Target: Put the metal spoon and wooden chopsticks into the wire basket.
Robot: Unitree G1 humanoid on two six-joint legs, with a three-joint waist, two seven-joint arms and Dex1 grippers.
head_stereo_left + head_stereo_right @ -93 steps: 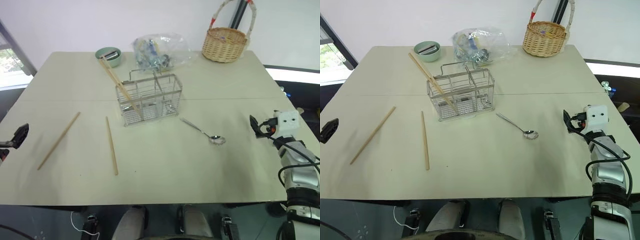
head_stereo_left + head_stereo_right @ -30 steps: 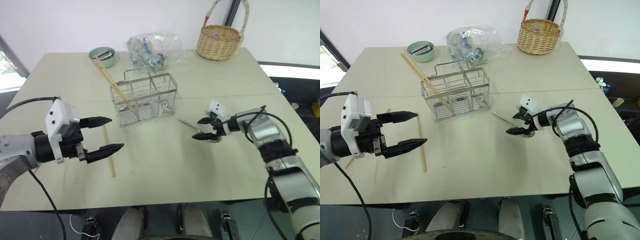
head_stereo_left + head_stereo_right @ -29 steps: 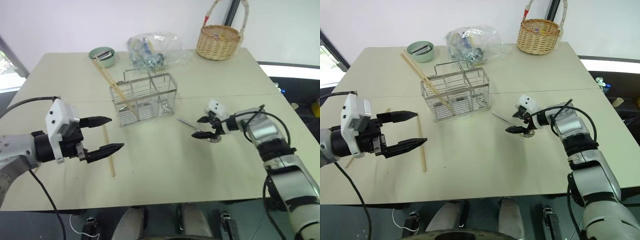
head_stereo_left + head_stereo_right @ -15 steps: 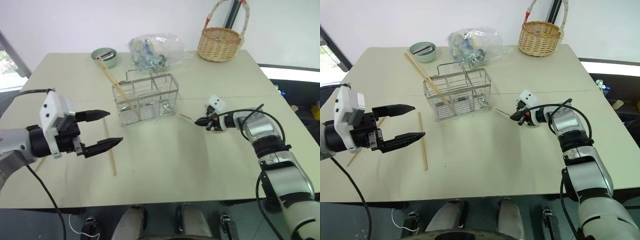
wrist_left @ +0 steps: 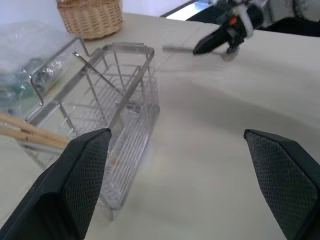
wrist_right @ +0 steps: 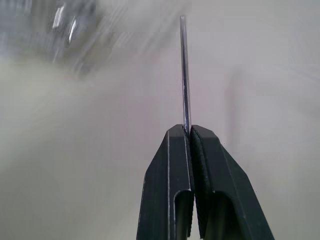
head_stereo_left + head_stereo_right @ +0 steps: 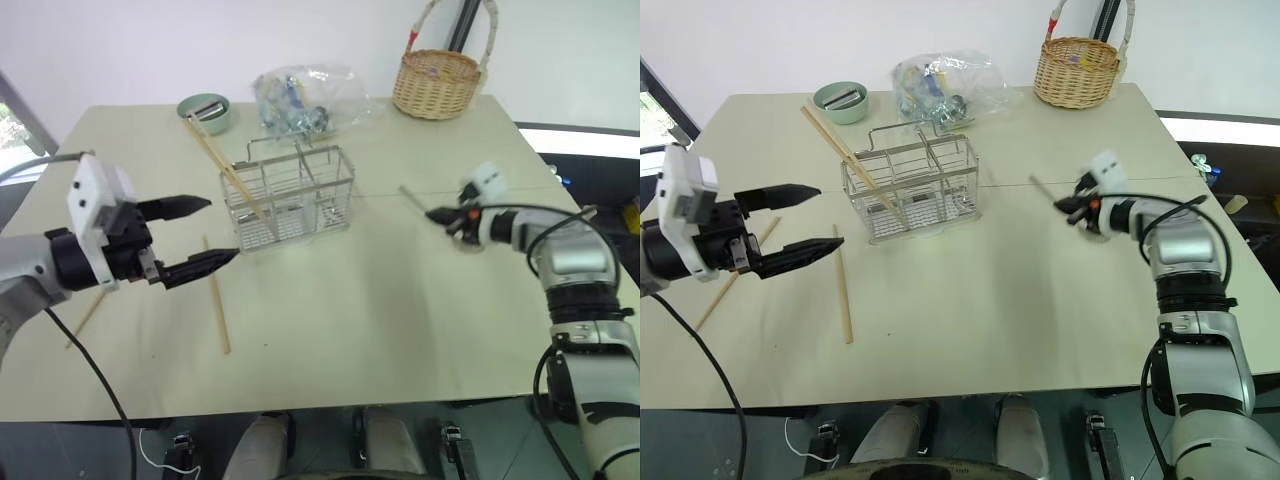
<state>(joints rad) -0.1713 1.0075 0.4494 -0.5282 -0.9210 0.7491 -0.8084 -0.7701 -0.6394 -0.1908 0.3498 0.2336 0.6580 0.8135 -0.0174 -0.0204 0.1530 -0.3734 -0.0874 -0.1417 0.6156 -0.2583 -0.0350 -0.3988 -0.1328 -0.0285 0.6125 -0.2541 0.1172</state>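
Beige table [image 7: 400,320], no legible writing

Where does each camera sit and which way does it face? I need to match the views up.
Head eyes: look down over the table, both arms at the sides.
Left wrist: looks along the open left tool at the wire basket.
Right wrist: looks along the shut right tool pinching the metal spoon.
Shared: left wrist and head views both show basket and right tool.

Silver arms, black cables, black tool [image 7: 195,237]
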